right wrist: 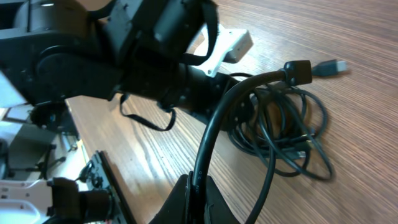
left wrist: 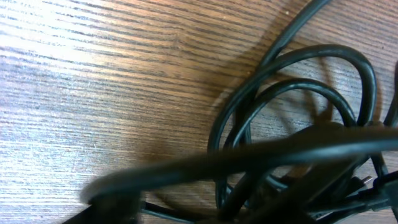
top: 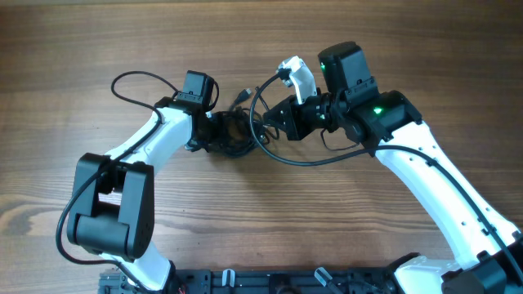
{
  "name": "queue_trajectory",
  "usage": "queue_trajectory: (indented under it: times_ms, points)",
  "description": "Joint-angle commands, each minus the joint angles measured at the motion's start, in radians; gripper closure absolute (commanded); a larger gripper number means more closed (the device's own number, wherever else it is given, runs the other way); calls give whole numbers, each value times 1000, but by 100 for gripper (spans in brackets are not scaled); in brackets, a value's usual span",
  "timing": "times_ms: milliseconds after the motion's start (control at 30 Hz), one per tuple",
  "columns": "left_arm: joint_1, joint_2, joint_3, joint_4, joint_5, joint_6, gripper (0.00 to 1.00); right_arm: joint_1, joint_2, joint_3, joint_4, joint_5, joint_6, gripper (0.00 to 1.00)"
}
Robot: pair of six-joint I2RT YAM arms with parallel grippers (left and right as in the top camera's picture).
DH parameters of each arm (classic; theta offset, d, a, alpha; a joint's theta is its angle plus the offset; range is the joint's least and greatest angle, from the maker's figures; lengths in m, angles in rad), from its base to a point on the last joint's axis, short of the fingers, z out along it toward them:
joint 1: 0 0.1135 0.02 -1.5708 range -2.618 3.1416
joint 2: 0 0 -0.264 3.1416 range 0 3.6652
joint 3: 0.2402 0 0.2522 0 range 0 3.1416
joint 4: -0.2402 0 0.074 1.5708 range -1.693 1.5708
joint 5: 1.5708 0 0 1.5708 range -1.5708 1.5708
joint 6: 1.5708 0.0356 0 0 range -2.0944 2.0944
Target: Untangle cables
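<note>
The cables (top: 235,139) lie in a black tangle at the table's middle, between my two grippers. My left gripper (top: 219,131) is down at the tangle's left side. In its wrist view the loops (left wrist: 292,93) fill the right half, and one blurred cable (left wrist: 249,158) crosses just ahead of the left gripper (left wrist: 199,211), whose jaws stand apart with wood showing between them. My right gripper (top: 276,122) (right wrist: 199,193) is shut on one cable (right wrist: 214,124), which arches up to a plug (right wrist: 311,67) above the heap (right wrist: 286,137).
A slack cable loop (top: 310,159) hangs under the right wrist. The left arm's own thicker wire (top: 131,82) loops at the back left. The left arm's black body (right wrist: 124,56) stands close across from the right gripper. A black rack (top: 245,282) runs along the front edge.
</note>
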Motion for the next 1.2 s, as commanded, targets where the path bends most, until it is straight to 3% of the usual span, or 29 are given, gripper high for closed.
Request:
queue_trajectory:
  times_ms: [0,167,333,433,533,633,1033,1167]
  points:
    - [15,-8,25,-63,60,21,15,0,-24,3,-15,121,90,96]
    - [74,-102,199,-260,111,61,10,0,-24,3,-46,219,108,96]
    - [97,-186,266,-309,111,61,8,1,-24,3,-60,219,108,96]
    - [97,-207,266,-317,110,61,26,1,-24,3,-68,219,108,96]
    - [97,-196,265,-323,105,61,60,2,-24,3,-80,218,131,96]
    - [97,-174,264,-322,106,60,73,4,-24,2,-100,195,134,96]
    - [72,-56,264,-246,107,57,64,15,39,-99,-67,191,222,96]
    - [66,-39,264,-234,106,57,54,35,91,-124,-47,186,231,96]
